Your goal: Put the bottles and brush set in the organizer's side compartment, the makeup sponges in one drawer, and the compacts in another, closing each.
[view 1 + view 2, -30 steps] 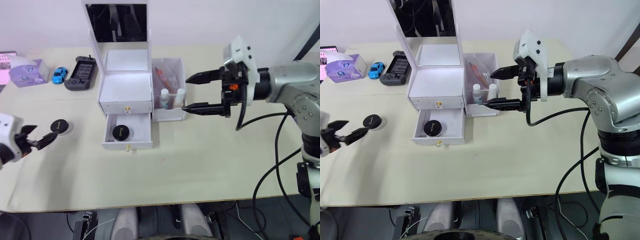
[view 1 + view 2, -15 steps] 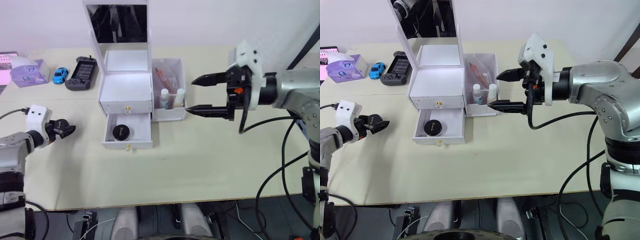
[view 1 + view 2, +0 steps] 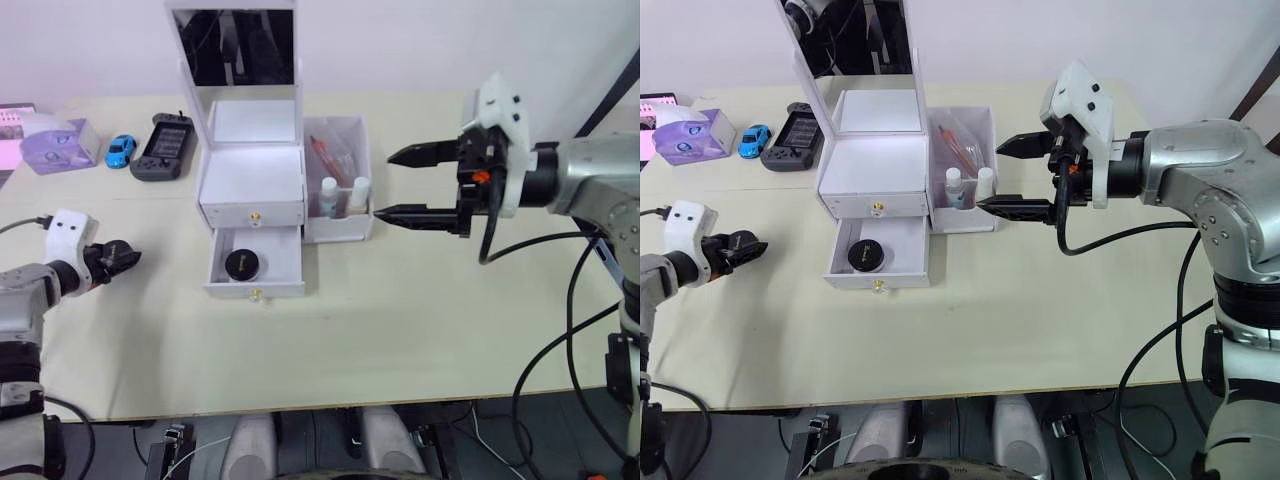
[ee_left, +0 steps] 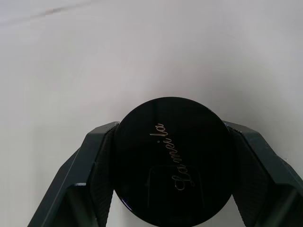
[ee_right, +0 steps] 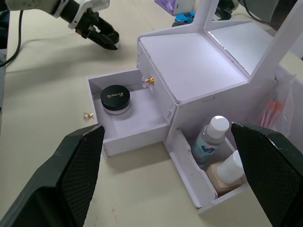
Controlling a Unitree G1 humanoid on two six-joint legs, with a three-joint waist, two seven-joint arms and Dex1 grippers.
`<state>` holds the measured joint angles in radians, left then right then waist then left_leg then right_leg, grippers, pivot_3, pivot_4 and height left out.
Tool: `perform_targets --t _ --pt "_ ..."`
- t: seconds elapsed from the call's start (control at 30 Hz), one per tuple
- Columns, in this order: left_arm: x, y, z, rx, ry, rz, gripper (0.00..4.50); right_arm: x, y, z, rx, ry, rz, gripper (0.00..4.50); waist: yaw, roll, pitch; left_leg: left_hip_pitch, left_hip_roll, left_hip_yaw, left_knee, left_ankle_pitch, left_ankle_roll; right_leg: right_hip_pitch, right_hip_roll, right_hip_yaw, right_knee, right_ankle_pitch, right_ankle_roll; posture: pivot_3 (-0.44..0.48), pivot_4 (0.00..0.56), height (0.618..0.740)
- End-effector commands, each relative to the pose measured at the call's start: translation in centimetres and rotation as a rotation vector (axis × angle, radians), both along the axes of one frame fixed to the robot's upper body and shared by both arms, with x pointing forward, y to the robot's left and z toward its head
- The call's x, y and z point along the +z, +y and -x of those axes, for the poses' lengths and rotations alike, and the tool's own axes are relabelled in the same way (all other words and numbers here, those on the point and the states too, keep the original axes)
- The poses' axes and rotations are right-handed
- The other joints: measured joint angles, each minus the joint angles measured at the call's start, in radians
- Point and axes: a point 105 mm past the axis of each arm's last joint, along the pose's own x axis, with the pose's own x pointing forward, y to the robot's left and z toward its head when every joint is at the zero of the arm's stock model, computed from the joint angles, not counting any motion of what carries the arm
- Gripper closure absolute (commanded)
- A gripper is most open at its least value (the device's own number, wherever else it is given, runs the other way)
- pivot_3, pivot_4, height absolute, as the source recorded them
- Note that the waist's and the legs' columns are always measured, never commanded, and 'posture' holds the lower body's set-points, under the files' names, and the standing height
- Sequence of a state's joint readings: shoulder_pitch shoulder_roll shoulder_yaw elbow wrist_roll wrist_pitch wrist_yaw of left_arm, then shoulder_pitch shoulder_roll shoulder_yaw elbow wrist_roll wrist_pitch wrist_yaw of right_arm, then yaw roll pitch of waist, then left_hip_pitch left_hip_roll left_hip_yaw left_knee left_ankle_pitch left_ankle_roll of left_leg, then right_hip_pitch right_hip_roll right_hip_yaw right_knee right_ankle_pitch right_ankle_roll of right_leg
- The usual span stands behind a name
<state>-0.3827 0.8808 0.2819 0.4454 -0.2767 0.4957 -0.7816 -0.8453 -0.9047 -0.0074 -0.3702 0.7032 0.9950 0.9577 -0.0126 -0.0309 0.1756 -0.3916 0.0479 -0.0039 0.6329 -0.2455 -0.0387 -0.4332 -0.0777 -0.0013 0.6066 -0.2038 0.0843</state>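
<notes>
- The second compact [image 4: 173,158] is clamped flat between the two fingers [image 4: 102,177] of the left gripper [image 3: 118,256], lid up with its script showing, low over the bare table [image 3: 400,320] well out to the left of the organizer [image 3: 252,185].
- The open lower drawer [image 3: 254,264] lies to the right of that gripper, across a stretch of table; its mouth faces the near edge, and the other compact [image 3: 243,264] already sits toward its left side, leaving free floor mainly on the right.
- The coming move is judged to turn on this: the held disc has to travel rightward and be set beside the one in the drawer, so the left arm, the nearer one and already loaded, is the one placed for it.
- The upper drawer [image 3: 253,213] is shut.
- The bottles [image 3: 343,196] stand in the side compartment [image 3: 338,180], with the brush set [image 3: 334,158] behind them.
- The right gripper [image 3: 412,184] is held with its fingers spread wide and empty, just to the right of the side compartment, pointing toward it.
</notes>
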Motion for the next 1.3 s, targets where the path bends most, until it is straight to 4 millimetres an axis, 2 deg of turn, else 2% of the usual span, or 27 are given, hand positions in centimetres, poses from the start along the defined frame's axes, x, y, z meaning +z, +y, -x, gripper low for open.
perform_targets --t 0.03,0.13,0.23,0.33,0.4,0.47,0.53,0.7,0.83,0.93,1.3 --pt "7.4 -2.4 0.2 -0.192 -0.188 0.000 1.83 1.2 0.2 0.3 0.017 -0.058 -0.003 0.00 0.000 -0.002 0.001 0.000 0.000 0.000 0.000 0.000 0.000 0.000 0.000 0.000 0.000 0.000 0.000 0.000 0.150 0.740" --pt "10.1 -5.2 1.5 -0.374 -0.192 -0.081 1.83 1.2 0.2 0.2 0.021 -0.059 -0.003 0.00 -0.001 -0.002 0.001 -0.001 0.000 0.000 0.000 0.000 0.000 0.000 -0.001 0.000 -0.001 0.000 0.000 0.000 0.150 0.740" --pt "13.8 -8.8 2.6 -0.553 -0.245 -0.095 1.83 1.2 0.2 0.2 0.026 -0.063 -0.004 0.00 -0.001 -0.002 0.001 -0.001 0.000 0.001 -0.001 0.000 0.000 0.000 -0.001 0.000 -0.003 0.000 0.000 0.000 0.150 0.740" --pt "15.6 -12.4 3.6 -0.727 -0.259 -0.095 1.83 1.2 0.4 0.3 0.035 -0.065 -0.004 0.00 0.000 -0.002 0.001 -0.001 0.000 0.000 -0.001 0.000 0.000 0.000 0.000 0.000 -0.003 0.000 0.000 0.000 0.150 0.740" --pt "16.0 -14.4 4.2 -0.821 -0.248 -0.087 1.83 1.2 0.4 0.3 0.035 -0.067 -0.006 0.00 -0.001 -0.002 0.001 -0.001 0.000 0.000 -0.001 0.000 0.000 0.000 0.000 0.000 -0.003 0.000 0.000 0.000 0.150 0.740" --pt "14.8 -16.2 4.2 -0.874 -0.160 -0.112 1.83 1.3 0.3 0.4 0.024 -0.072 -0.008 0.00 -0.001 -0.002 0.001 -0.001 0.000 0.000 -0.001 0.000 0.000 0.001 0.000 0.000 -0.003 0.000 0.000 0.000 0.150 0.740" --pt "12.9 -16.8 3.9 -0.903 -0.070 -0.223 1.83 1.3 0.2 0.6 0.019 -0.073 -0.009 0.00 -0.004 -0.001 0.001 0.000 0.000 0.000 -0.001 0.000 0.000 0.001 0.001 0.001 -0.002 0.000 0.000 0.000 0.150 0.740" --pt "11.3 -20.2 4.1 -1.053 -0.041 -0.221 1.83 1.0 -0.4 1.1 -0.022 -0.066 0.000 0.00 -0.001 -0.002 0.002 0.000 0.000 -0.001 0.000 0.000 0.000 0.000 0.003 0.001 0.000 -0.001 0.000 0.000 0.150 0.740" --pt "9.3 -21.9 4.0 -1.128 -0.010 -0.248 1.83 1.0 -0.6 1.5 -0.044 -0.067 -0.008 0.00 0.000 -0.002 0.002 -0.001 0.000 -0.001 0.001 0.000 0.000 0.001 0.003 0.002 -0.001 -0.001 0.001 0.000 0.150 0.740" --pt "7.4 -22.5 4.1 -1.162 0.031 -0.284 1.83 0.9 -0.6 1.7 -0.067 -0.065 -0.008 0.00 -0.002 -0.002 0.002 -0.001 0.000 -0.001 0.001 0.000 0.000 0.001 0.003 0.002 0.000 -0.001 0.001 0.000 0.150 0.740" --pt "4.1 -24.1 1.5 -1.069 0.036 -0.341 1.83 1.1 -1.2 2.4 -0.133 -0.072 -0.010 0.00 0.001 -0.002 0.002 -0.001 0.000 -0.002 0.005 0.000 0.000 0.001 0.003 0.003 0.003 -0.001 0.001 0.000 0.150 0.740"
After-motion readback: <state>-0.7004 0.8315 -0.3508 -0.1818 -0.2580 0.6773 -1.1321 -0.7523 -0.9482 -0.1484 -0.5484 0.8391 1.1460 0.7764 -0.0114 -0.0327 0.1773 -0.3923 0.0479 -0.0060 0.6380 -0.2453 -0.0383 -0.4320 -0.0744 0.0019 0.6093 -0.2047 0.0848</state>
